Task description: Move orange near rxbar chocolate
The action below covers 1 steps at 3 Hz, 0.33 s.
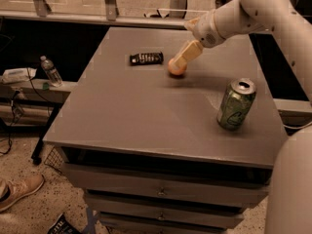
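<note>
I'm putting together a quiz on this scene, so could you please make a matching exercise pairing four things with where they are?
Things:
1. rxbar chocolate
2. green can
3. water bottle
4. gripper

Places:
A. off the table, on a low ledge at picture left
B. at the orange, far middle of the table
C. upright near the table's picture-right side
D. lying flat, just picture-left of the orange

Pairs: 1-D, 2-C, 3-A, 4-B.
</note>
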{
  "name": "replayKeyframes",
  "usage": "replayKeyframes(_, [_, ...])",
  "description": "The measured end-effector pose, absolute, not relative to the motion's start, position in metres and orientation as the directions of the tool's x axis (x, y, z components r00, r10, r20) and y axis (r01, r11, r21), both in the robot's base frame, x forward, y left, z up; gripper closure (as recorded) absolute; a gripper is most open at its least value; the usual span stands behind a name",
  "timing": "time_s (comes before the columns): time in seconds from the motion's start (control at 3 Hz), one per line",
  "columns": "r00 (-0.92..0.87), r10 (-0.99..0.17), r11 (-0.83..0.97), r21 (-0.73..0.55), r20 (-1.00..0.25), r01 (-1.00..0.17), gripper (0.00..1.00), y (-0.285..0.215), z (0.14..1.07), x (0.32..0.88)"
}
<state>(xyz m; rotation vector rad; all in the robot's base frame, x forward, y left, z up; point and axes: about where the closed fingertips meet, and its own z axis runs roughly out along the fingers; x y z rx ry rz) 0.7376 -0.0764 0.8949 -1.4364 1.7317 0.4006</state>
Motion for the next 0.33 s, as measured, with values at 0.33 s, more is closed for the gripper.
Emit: replayKeyframes(0.33, [-0.002, -0.654, 0.331, -0.284, -0.756, -0.900, 0.00, -0.0901, 0.9084, 0.7262])
